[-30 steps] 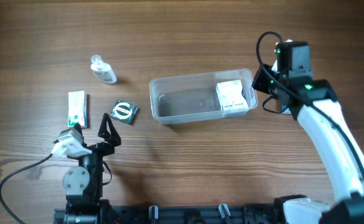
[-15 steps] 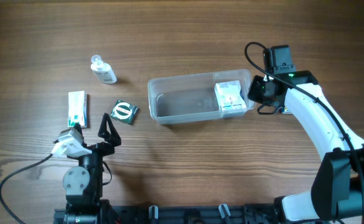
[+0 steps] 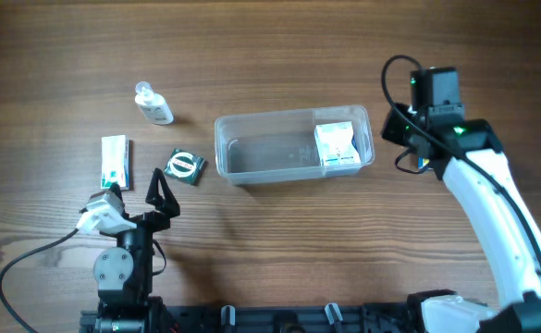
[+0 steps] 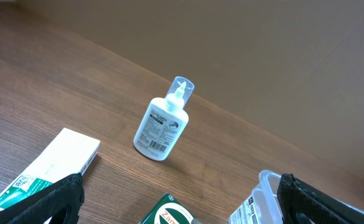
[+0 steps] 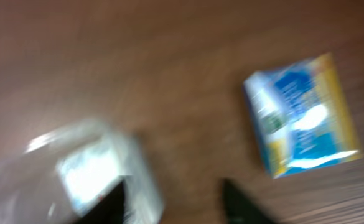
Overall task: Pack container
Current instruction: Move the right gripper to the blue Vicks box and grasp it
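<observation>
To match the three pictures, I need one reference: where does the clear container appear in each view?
Overhead: the container lies in the middle, slightly right.
Left wrist: only one corner of it, at the bottom edge, right side.
Right wrist: blurred, at lower left.
Shared landmark: the white box inside it, seen in the overhead and right wrist views only.

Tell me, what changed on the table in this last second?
The right gripper pushed against the container, sliding it a little to the left, then drew back with its jaws apart. The left gripper, bottle, white-and-green box and green packet stayed put.
</observation>
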Controlling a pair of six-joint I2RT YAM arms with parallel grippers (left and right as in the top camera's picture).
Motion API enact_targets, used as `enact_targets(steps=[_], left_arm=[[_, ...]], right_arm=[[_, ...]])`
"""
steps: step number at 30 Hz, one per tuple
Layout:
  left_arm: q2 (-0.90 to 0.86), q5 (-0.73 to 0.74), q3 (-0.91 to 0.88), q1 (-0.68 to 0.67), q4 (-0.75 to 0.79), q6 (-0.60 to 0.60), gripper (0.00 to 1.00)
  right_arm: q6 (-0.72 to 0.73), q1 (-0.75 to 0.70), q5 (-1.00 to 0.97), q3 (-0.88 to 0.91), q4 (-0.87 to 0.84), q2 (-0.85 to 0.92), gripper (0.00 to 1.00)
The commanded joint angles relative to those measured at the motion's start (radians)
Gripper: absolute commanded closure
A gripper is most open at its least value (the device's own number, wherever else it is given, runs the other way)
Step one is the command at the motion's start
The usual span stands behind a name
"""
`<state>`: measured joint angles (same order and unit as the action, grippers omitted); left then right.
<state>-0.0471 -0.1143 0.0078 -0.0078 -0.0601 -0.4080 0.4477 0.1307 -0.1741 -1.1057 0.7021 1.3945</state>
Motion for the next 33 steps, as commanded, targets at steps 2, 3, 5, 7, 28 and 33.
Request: enact_targets(steps=[2,3,5,7,28,33], left_arm=[[0.001,0.004,-0.002,0.005,-0.002,0.008,0.00],[0.001,0.004,-0.002,0.005,-0.002,0.008,0.00],[0.001,0.004,-0.002,0.005,-0.002,0.008,0.00],[0.001,0.004,-0.002,0.005,-0.002,0.008,0.00],[0.001,0.004,-0.002,0.005,-0.002,0.008,0.00],[0.001,0.004,-0.002,0.005,-0.002,0.008,0.00]], right_arm=[[-0.133,-0.005,-0.301,0.006,-0.045,-0.030,0.09],[-0.179,-0.013,-0.297,0.006,-0.053,-0.024,0.08],[-0.250,-0.033,-0.297,0.006,-0.060,-0.007,0.07],[-0.327,-0.066,-0.296,0.006,-0.063,0.016,0.07],[-0.787,-0.367,0.152,0.006,-0.093,0.295,0.05],[-0.785,-0.367,0.081,0.006,-0.117,0.394,0.05]])
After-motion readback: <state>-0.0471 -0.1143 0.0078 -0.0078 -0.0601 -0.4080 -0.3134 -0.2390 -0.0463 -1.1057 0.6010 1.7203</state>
